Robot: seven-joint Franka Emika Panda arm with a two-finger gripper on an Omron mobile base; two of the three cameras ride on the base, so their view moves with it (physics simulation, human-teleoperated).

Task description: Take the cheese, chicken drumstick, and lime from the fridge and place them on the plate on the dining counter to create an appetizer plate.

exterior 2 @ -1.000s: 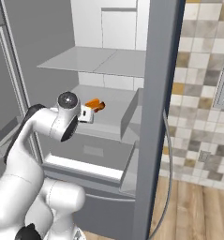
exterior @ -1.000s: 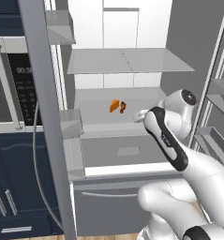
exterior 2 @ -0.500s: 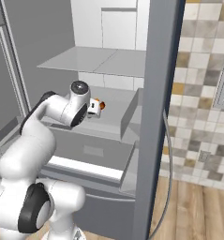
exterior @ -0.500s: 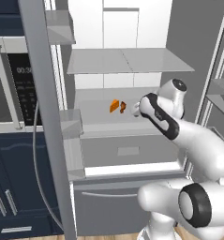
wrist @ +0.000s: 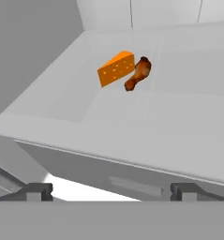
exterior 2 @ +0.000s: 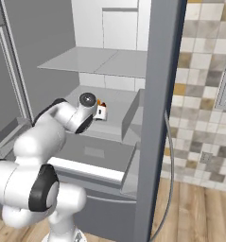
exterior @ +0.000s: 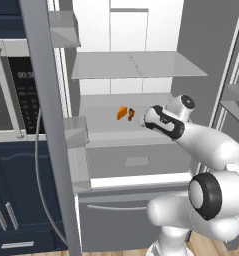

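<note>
An orange cheese [wrist: 116,68] wedge is seen lying on a pale shelf inside the open fridge [exterior: 136,65], with the reddish-brown chicken drumstick [wrist: 138,74] just beside it at three o'clock. The gripper [wrist: 111,190] is held short of the shelf edge, at six o'clock from both, its fingers spread wide and empty.

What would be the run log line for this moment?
gripper: open, empty | cheese, chicken drumstick: side by side on fridge shelf | phase: reaching

Smooth matt cheese [wrist: 116,69] (small holes).
</note>
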